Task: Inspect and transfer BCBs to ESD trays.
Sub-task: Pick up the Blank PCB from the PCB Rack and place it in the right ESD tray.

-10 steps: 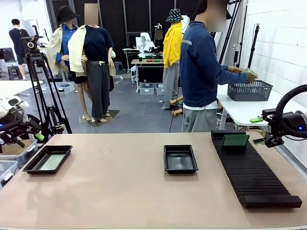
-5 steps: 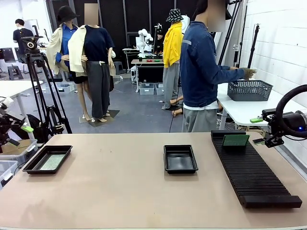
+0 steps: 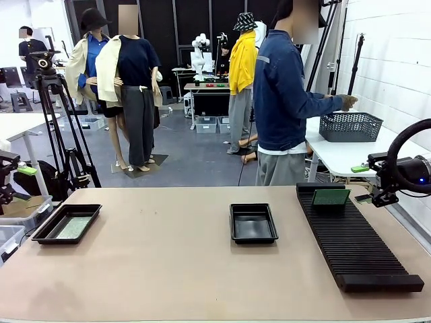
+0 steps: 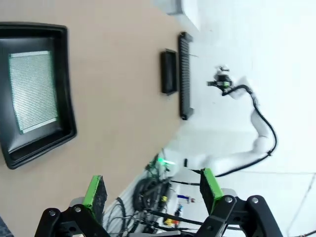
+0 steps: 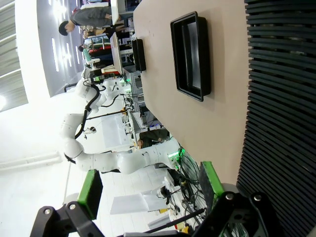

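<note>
Green boards are what this job is about. The flat board [image 4: 32, 91] lies inside the left tray [image 4: 63, 89], near the left end of the bench [image 3: 168, 269]. The standing board [image 3: 330, 197] sits on its edge at the far end of the long black rack [image 3: 357, 249] on the right. The middle tray [image 3: 254, 239] has nothing in it. The right arm's fingers [image 5: 209, 181] are wide apart and hold nothing. They hang near the far end of the rack, close to the standing board. The left arm's fingers [image 4: 94, 193] are wide apart too, with nothing in them, off past the left edge of the bench. The person [image 3: 283, 101] is turned away, with a hand over a grey basket [image 3: 350, 126] on another table. I think the next job is for the right arm to carry the standing board to the middle tray. To do it well, the fingers should pinch the board by its top edge and lift it straight up so it does not scrape the slots. Then they should lay it flat on the tray floor, not leaning on the rim.
</note>
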Controlling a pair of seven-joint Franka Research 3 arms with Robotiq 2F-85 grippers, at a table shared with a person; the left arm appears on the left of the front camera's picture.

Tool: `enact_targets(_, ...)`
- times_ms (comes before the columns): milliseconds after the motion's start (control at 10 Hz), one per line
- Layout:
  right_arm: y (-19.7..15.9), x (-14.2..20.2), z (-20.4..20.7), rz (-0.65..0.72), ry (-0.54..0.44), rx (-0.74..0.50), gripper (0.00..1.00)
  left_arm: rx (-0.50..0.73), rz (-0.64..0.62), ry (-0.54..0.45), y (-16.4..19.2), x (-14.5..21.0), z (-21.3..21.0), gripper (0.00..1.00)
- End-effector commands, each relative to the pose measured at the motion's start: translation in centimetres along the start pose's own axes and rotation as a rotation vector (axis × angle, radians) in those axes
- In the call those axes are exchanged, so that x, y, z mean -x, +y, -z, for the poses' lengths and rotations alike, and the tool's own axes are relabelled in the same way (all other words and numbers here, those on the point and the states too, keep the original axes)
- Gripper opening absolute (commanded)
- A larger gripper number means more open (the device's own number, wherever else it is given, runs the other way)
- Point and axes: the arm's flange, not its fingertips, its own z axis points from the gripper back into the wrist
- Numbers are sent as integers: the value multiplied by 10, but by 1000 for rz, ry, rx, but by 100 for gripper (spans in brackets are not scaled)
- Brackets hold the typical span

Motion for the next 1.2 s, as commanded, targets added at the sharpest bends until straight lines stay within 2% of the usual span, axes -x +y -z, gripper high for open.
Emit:
enact_targets(0, 1, 1, 1, -1, 6, 8, 100, 115, -10, 37, 11, -17, -16, 100)
enact_targets(300, 1, 1, 1, -1, 6, 8, 100, 261, -27, 29, 21, -20, -29, 100)
enact_targets(400, 1, 1, 1, -1, 6, 8, 100, 296, -50, -18, 22, -22, -31, 100)
enact_targets(600, 1, 1, 1, -1, 6, 8, 100, 277, -38, -60, 19, -21, -28, 100)
enact_targets(700, 1, 1, 1, -1, 6, 8, 100, 272, -31, -9, 28, -15, -27, 100)
enact_targets(1100, 1, 1, 1, -1, 6, 8, 100, 272, -31, -9, 28, -15, -27, 100)
